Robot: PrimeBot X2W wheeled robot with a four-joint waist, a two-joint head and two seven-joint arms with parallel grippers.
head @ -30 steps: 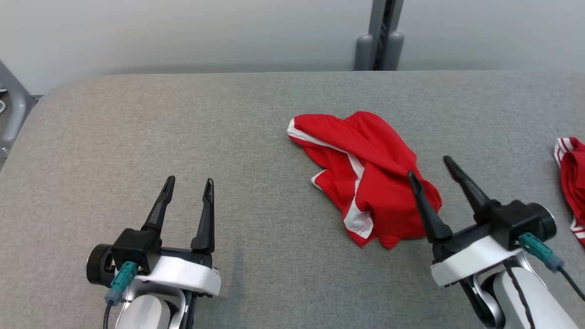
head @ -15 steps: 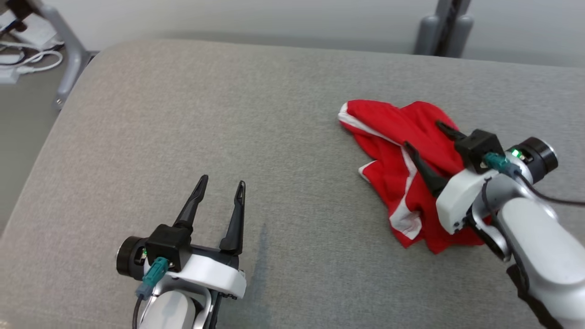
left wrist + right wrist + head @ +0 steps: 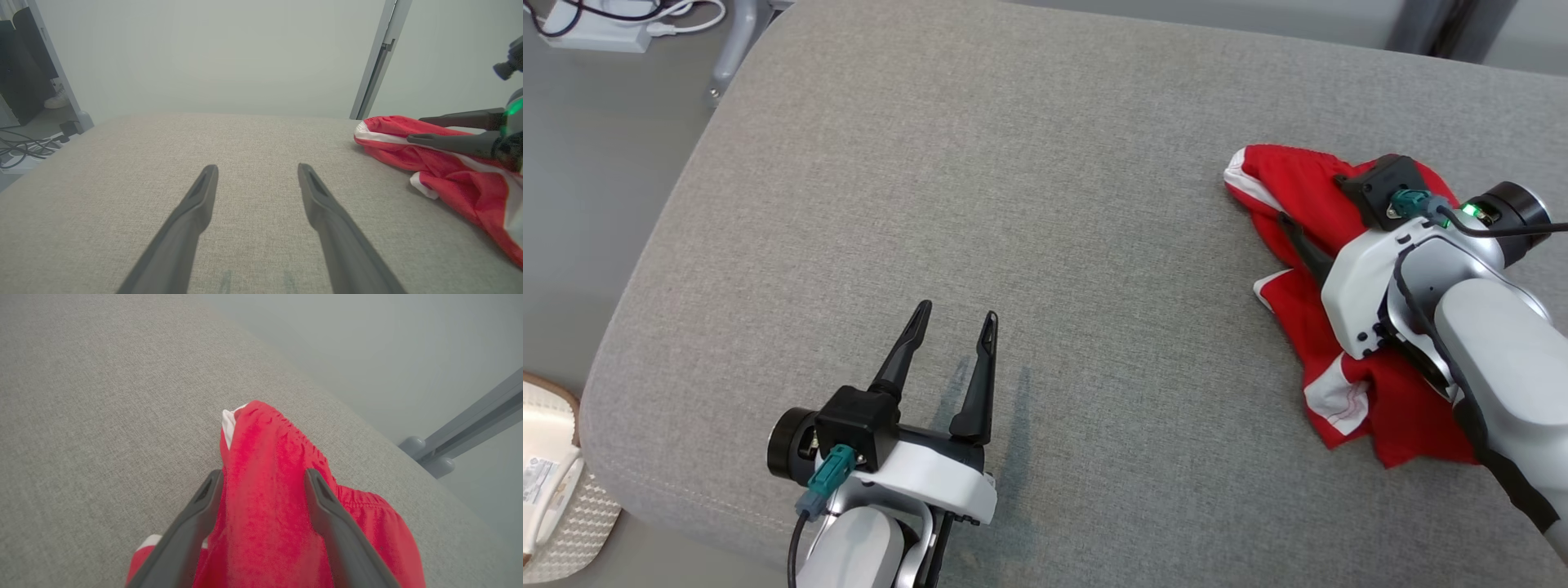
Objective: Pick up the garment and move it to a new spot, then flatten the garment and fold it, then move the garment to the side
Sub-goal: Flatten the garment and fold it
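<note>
Since a second ago the right gripper (image 3: 263,473) has gone forward from the near hem of the crumpled red fabric garment with a white edge band (image 3: 1294,175) to a place over its far part. The head camera has also swung left and down, so the whole scene sits differently in that view.

The right gripper's two dark fingers stand spread wide. A raised ridge of the red cloth, gathered like a waistband, runs up between them and on past their tips, ending in a small white corner just ahead. Nothing is pinched, and I cannot tell whether the fingers touch the cloth. The rest of this garment trails back beneath the wrist and the pale forearm.

The left gripper (image 3: 957,310) is likewise spread and empty, low over the bare grey woven upholstered pad (image 3: 1013,163), as it was before. The white-edged garment lies well off to its right.

A second ago the red jersey with red-and-white striped trim lay further out to the right of the right gripper, well apart from the white-edged garment. Where it lies now I cannot tell.

Beyond the right gripper's tips, to their right, stands a grey metal post with rounded feet (image 3: 433,457). Far ahead and left of the left gripper, a white power strip with cables (image 3: 596,33) lies on the floor.
</note>
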